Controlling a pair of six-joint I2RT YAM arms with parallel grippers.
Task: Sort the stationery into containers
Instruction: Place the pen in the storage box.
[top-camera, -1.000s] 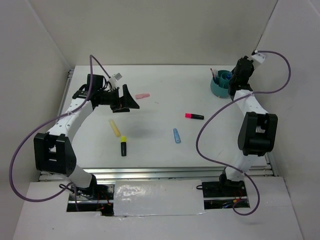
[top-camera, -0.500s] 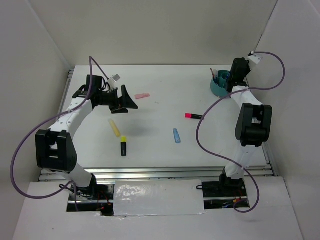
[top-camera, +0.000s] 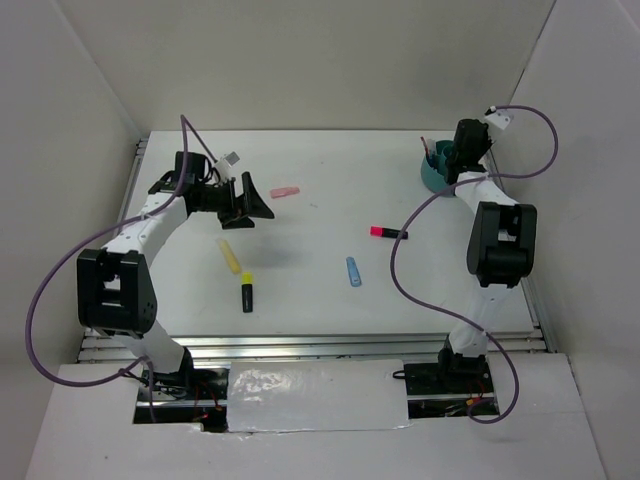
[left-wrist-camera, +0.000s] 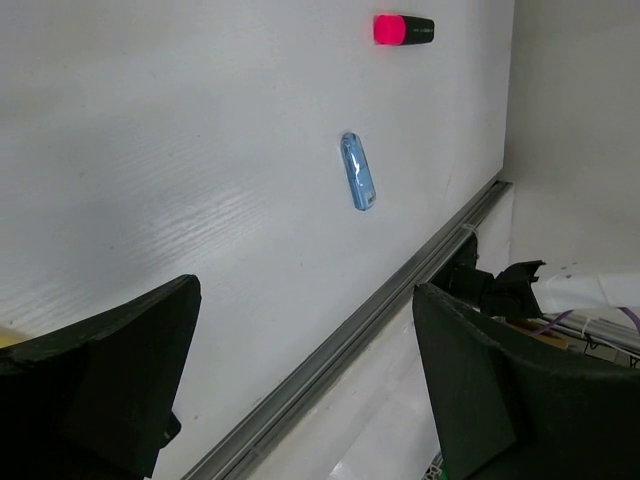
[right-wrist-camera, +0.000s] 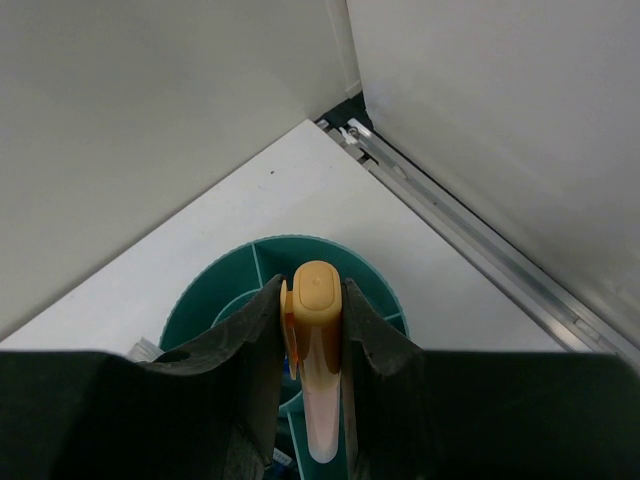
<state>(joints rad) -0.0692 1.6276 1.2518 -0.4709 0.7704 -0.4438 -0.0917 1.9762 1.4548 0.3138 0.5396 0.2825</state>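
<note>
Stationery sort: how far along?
Done: some pens already stand in the teal organiser. In hand: right gripper holds an orange marker above it. To do: pink eraser, yellow pen, yellow-black highlighter, blue pen, pink-black highlighter on the table; left gripper open, empty.

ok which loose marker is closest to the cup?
The pink-black marker, lying nearest the teal cup. The blue pen, yellow pen and yellow-black highlighter all lie farther away.
</note>
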